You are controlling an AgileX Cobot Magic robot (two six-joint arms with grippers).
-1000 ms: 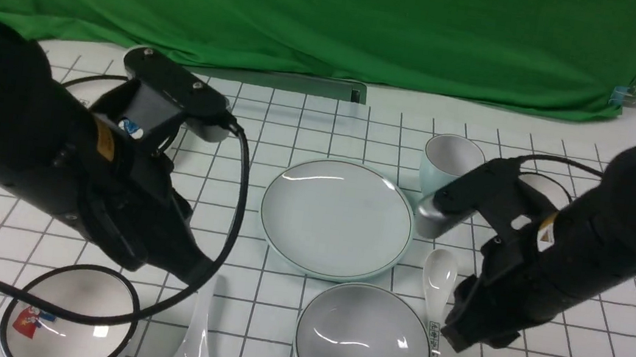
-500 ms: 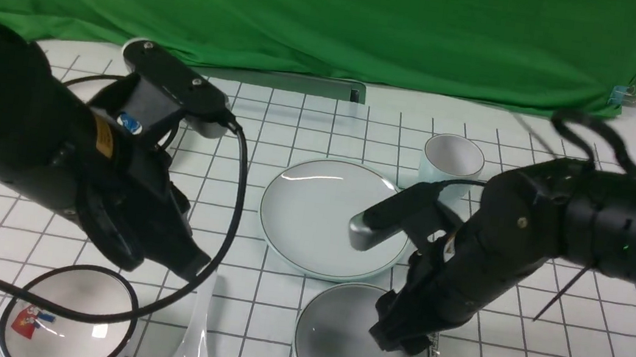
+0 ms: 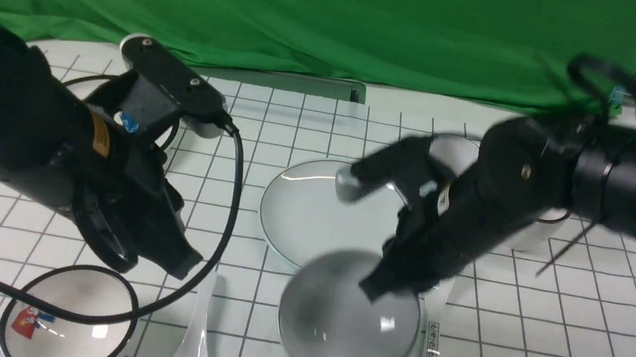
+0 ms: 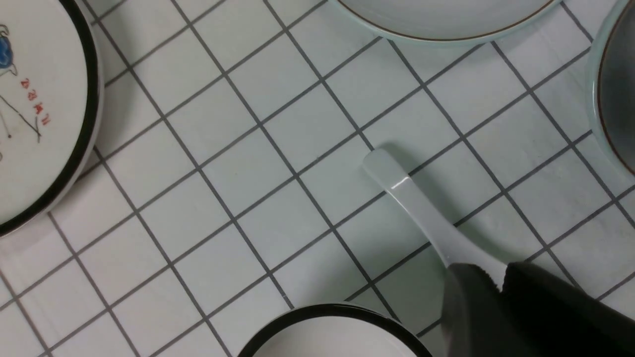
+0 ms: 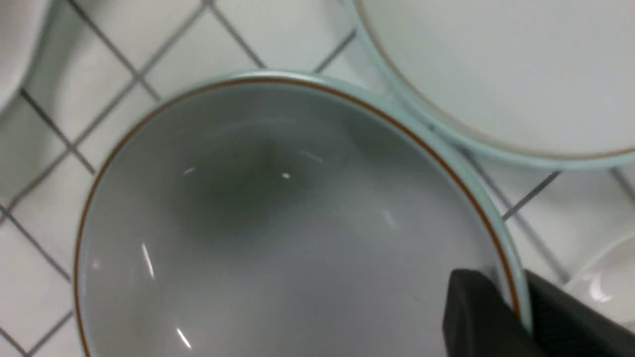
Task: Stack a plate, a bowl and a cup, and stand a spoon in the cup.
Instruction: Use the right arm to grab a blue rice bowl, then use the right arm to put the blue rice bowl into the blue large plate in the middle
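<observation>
so the right claw (image 5: 516,317) is pinching the dark-lined rim of the glossy pale blue-green bowl (image 5: 278,223), right at the plate (image 3: 313,215)'s near edge. The left claw (image 4: 498,282) is hovering nearly shut over the white spoon (image 4: 421,213).

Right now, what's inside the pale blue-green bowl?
The bowl is bare and glossy inside, with nothing loose in it. Only one finger of the right claw reaches in over the rim, pinching it. The patch under that finger is covered.

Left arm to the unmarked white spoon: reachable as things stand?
Probably yes: the left gripper sits right over the white spoon, nothing between them; the right gripper is apart, clamped on the bowl.
</observation>
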